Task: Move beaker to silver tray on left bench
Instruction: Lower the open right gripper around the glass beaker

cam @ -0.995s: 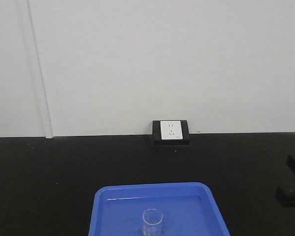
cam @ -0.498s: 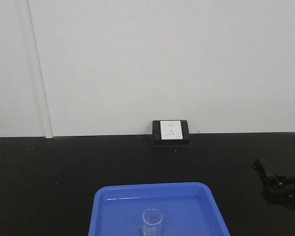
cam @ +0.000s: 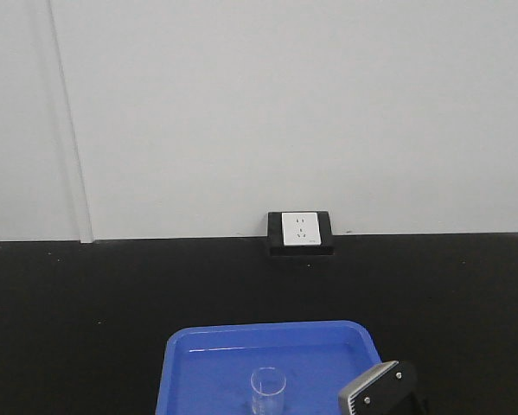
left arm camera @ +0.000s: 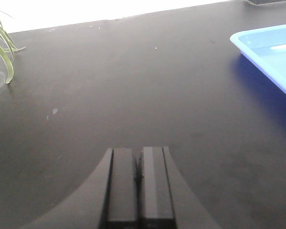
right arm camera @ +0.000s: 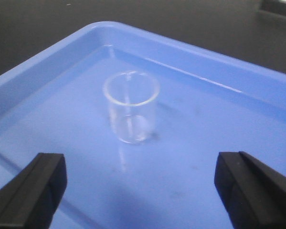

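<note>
The beaker (cam: 268, 389) (right arm camera: 131, 107), a small clear glass cylinder, stands upright and empty in a blue tray (cam: 198, 363) (right arm camera: 219, 143) at the near middle of the black bench. My right gripper (right arm camera: 139, 164) is open just above the tray floor. Its two black fingers (right arm camera: 35, 186) stand wide apart, short of the beaker, with nothing between them. My left gripper (left arm camera: 139, 155) is shut and empty over bare black bench, left of the tray's corner (left arm camera: 271, 52). The silver tray is out of view.
The right arm's grey wrist housing (cam: 380, 391) sits by the blue tray's right front corner. A black-and-white wall socket (cam: 300, 229) sits at the bench's back edge. Green plant leaves (left arm camera: 2, 43) hang at the far left of the left wrist view.
The right arm has swung from the far right edge of the bench leftward and nearer, ending beside the blue tray's right front corner. The beaker has not moved.
</note>
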Tool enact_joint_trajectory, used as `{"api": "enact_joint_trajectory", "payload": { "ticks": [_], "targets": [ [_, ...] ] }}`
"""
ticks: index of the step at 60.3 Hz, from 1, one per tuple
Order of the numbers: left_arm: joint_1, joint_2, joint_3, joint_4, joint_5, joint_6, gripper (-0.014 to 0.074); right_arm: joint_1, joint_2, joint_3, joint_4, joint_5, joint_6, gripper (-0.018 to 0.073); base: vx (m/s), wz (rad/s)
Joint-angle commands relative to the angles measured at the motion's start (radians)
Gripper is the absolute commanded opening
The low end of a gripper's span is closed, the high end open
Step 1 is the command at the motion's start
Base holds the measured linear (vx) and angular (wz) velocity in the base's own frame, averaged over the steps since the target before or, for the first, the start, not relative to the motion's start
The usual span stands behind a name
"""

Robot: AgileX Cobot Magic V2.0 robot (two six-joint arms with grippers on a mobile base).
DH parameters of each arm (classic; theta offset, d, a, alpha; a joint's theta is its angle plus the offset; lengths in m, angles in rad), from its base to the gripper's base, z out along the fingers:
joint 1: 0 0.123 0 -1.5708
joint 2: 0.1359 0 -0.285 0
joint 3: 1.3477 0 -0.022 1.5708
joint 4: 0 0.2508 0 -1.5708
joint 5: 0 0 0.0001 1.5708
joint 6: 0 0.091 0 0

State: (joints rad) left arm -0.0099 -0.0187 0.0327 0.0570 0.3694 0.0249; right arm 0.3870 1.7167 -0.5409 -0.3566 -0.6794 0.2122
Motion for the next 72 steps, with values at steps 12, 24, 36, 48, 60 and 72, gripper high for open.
{"api": "enact_joint_trajectory", "payload": {
  "ticks": [12,24,36,48,60,72],
  "targets": [
    [-0.006,-0.007,0.020,-0.003,-0.075,-0.002,0.0001,0.002,0.139,-0.081,-0.027,-0.273,0.000,0.0650,0.00,0.00],
    [-0.006,-0.007,0.020,-0.003,-0.075,-0.002,0.0001,0.002,0.219,-0.224,-0.064,-0.249,0.092,0.0643,0.00,0.00],
    [-0.006,-0.007,0.020,-0.003,-0.075,-0.002,0.0001,0.002,0.296,-0.329,-0.150,-0.221,0.160,0.0634,0.00,0.00],
    [-0.006,-0.007,0.020,-0.003,-0.075,-0.002,0.0001,0.002,0.359,-0.407,-0.161,-0.222,0.163,0.0625,0.00,0.00],
    [-0.006,-0.007,0.020,-0.003,-0.075,-0.002,0.0001,0.002,0.412,-0.475,-0.161,-0.222,0.189,0.0567,0.00,0.00],
    [-0.006,-0.007,0.020,-0.003,-0.075,-0.002,0.0001,0.002,0.419,-0.484,-0.160,-0.222,0.238,0.0284,0.00,0.00]
  ]
}}
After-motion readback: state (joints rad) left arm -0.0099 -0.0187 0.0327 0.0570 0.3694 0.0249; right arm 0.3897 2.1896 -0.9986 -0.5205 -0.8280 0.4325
